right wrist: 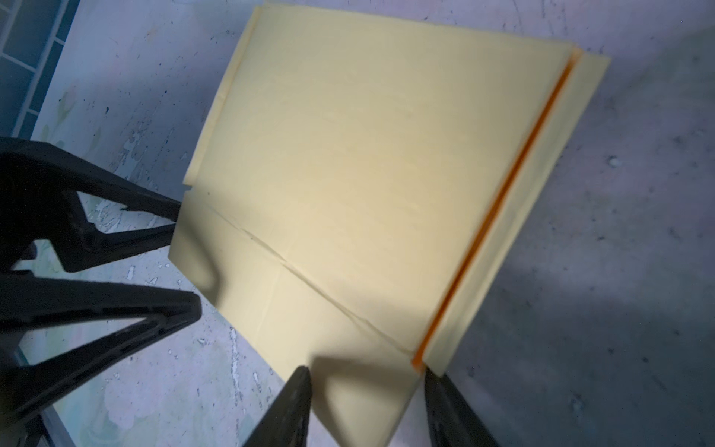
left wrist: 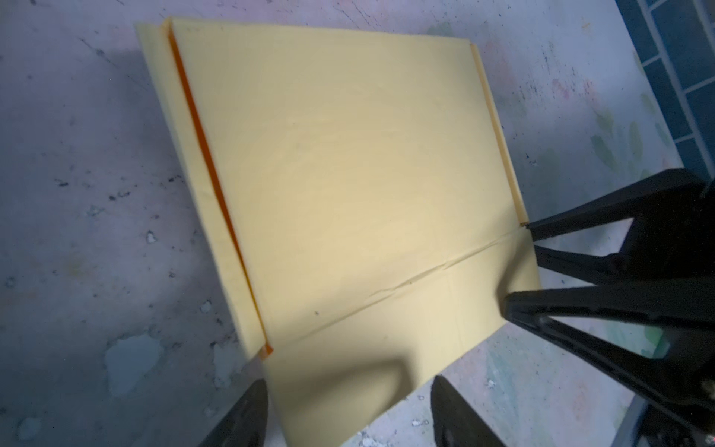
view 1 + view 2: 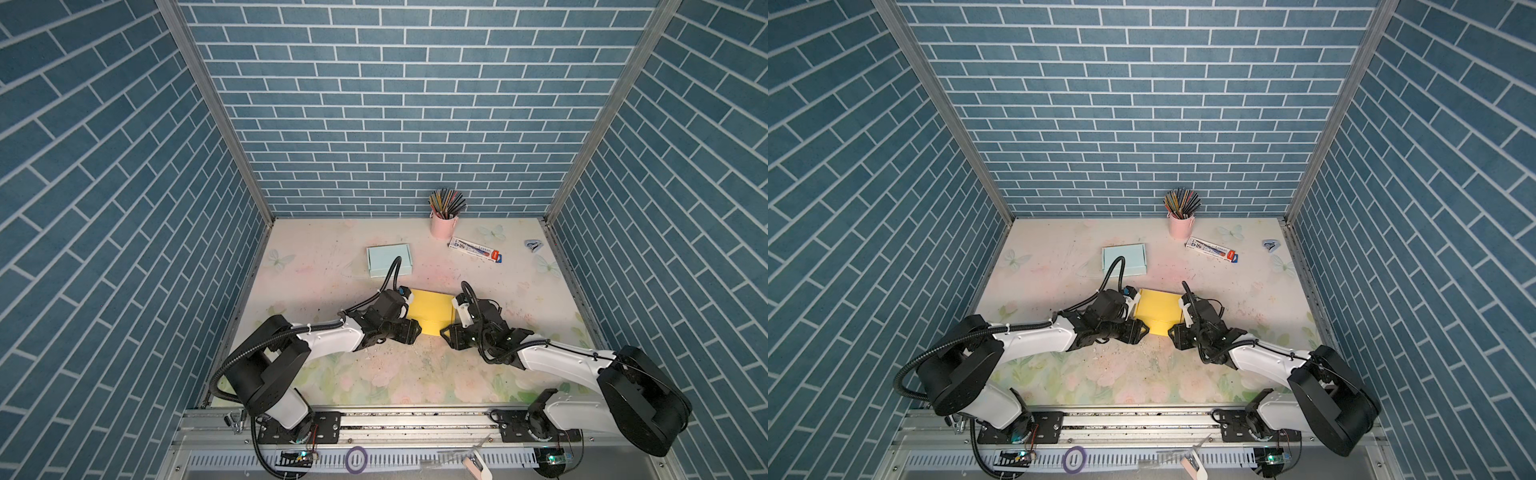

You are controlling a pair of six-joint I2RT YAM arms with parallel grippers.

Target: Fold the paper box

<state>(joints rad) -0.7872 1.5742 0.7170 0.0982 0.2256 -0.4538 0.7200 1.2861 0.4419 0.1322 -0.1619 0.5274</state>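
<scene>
The yellow paper box (image 3: 430,309) (image 3: 1158,309) is mostly folded, with its front flap still sticking out, in the middle of the table. Its large panel (image 2: 348,154) (image 1: 387,154) has narrow side flaps and a creased near flap. My left gripper (image 3: 417,330) (image 2: 348,381) is at the near flap's left corner. Its jaws are apart, with the corner lying between them. My right gripper (image 3: 446,332) (image 1: 367,371) is open at the near flap's right corner, its fingers straddling that corner. Each wrist view also shows the other arm's gripper, the right gripper (image 2: 518,265) and the left gripper (image 1: 189,255), at the far side of the flap.
A folded light blue box (image 3: 388,259) sits behind the left arm. A pink cup of pencils (image 3: 444,222) stands at the back wall. Beside it lie a flat pen packet (image 3: 476,249) and a small blue item (image 3: 534,246). Blue brick walls enclose three sides.
</scene>
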